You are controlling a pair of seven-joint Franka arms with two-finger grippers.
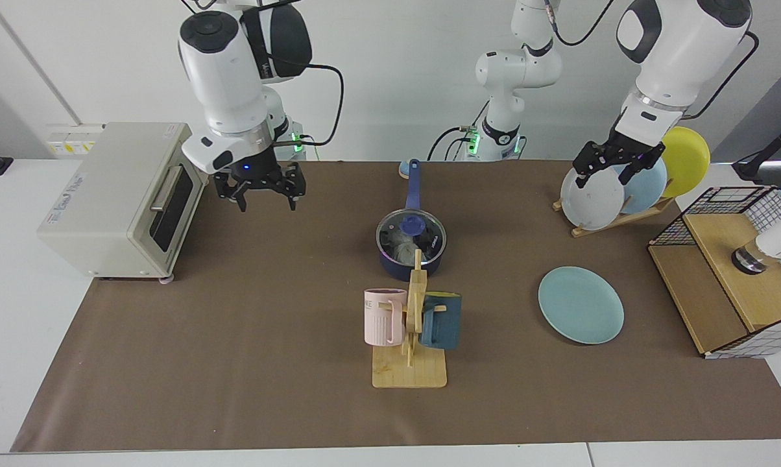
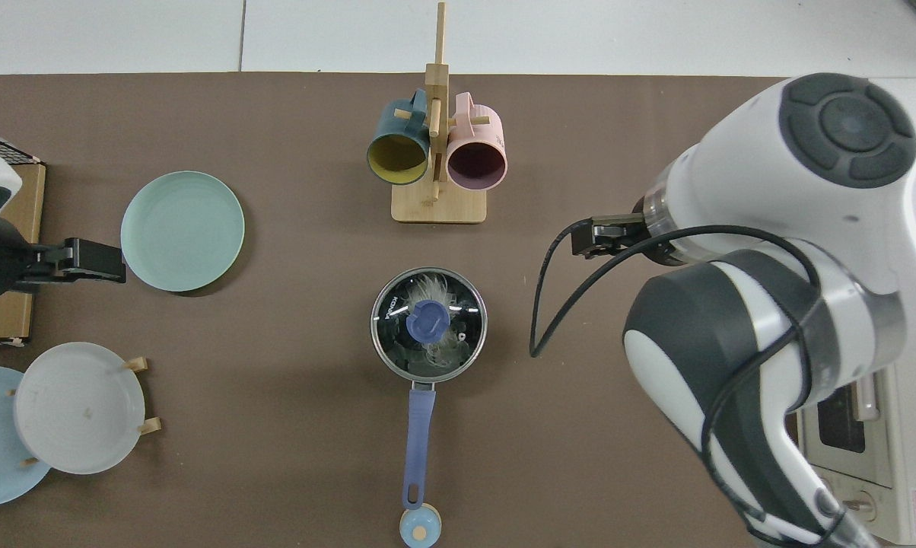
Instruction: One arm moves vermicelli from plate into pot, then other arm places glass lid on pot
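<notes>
Vermicelli (image 2: 437,346) inside the pot (image 1: 408,259), seen as a pale tangle through the glass lid (image 2: 428,323), which sits seated on the pot's rim with its blue knob at the centre. Pot near the middle of the brown mat, long blue handle pointing toward the robots' side of the table, just behind the wooden mug rack (image 1: 411,337) with its pink and dark blue mugs. Teal plate (image 1: 580,305) bare, well apart from the pot, on the mat toward the left arm's side. Both steps of the task apparently done, judging by how things lie: noodles off the plate and in the pot, lid on top and level as far as can be told. Nothing left but perhaps a return of the arms to rest. Right gripper (image 1: 259,188) raised above the mat beside the toaster oven (image 1: 121,198), well clear of the pot, blue light glowing at its wrist, fingers spread and holding nothing. Left gripper (image 1: 617,165) up by the rack of white, light blue and yellow plates (image 1: 624,188), waiting, fingers apart and empty too. From above, the right arm's bulky wrist and elbow visible on the toaster side, its black gripper sticking out toward the pot; lid rim unbroken all round the pot, no noodle strands seen caught under the edge or lying on the mat. A small round blue object just beyond the tip of the pot's handle, untouched.
</notes>
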